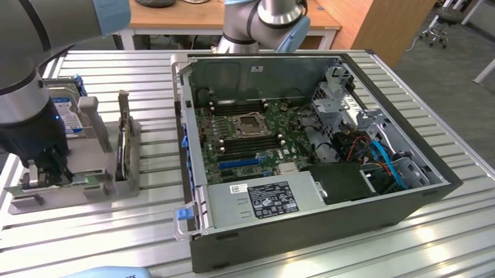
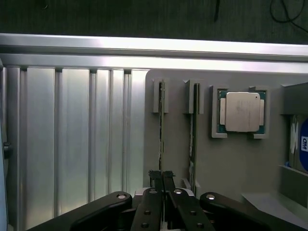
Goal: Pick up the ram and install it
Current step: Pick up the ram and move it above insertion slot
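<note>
Stretching under everything as a slatted metal surface [image 1: 464, 231]. Carrying, toward the exterior view's right, an open computer case [image 1: 325, 231], side panel off, exposing a green motherboard [image 1: 232, 145]. Carrying, toward the exterior view's left and near the case, a grey holder [image 1: 116, 185]. Reaching down over that holder with the tool [image 1: 48, 168].

Housing a silver hard drive [image 2: 301, 144] with a blue label at one edge of the holder. Seating a square silver processor [image 2: 239, 111] in a framed pocket.

Clenching the tool [image 2: 162, 175] on the near end of the ram [image 2: 161, 125]. Showing as a long, narrow, very thin stick, dark green, standing on edge and seen edge-on, far end sitting in a small grey slot block of the holder.

Standing a second stick [image 2: 194, 125] of the same build in the neighbouring slot, between the ram and the processor, parallel to the ram, apart from the tool.
</note>
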`<state>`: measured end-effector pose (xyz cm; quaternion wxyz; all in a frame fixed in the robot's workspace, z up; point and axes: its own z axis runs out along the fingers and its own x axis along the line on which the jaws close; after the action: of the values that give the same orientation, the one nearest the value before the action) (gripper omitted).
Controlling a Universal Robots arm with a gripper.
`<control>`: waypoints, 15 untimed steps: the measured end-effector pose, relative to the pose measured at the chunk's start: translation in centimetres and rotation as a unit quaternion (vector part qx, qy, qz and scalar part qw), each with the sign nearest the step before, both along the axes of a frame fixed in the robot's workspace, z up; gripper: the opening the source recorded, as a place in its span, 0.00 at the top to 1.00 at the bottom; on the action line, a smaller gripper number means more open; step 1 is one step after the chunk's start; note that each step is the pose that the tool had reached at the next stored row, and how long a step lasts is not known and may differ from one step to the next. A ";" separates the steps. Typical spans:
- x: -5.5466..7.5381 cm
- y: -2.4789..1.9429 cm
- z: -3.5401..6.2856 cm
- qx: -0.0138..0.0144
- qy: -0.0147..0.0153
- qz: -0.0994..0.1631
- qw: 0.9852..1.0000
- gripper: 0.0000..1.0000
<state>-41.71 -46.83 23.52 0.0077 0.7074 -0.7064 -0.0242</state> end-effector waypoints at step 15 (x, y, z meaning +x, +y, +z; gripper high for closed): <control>0.1 0.00 3.73 0.000 0.000 0.000 1.000 0.89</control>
<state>-41.65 -46.84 27.26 0.0077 0.7074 -0.7064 -0.0241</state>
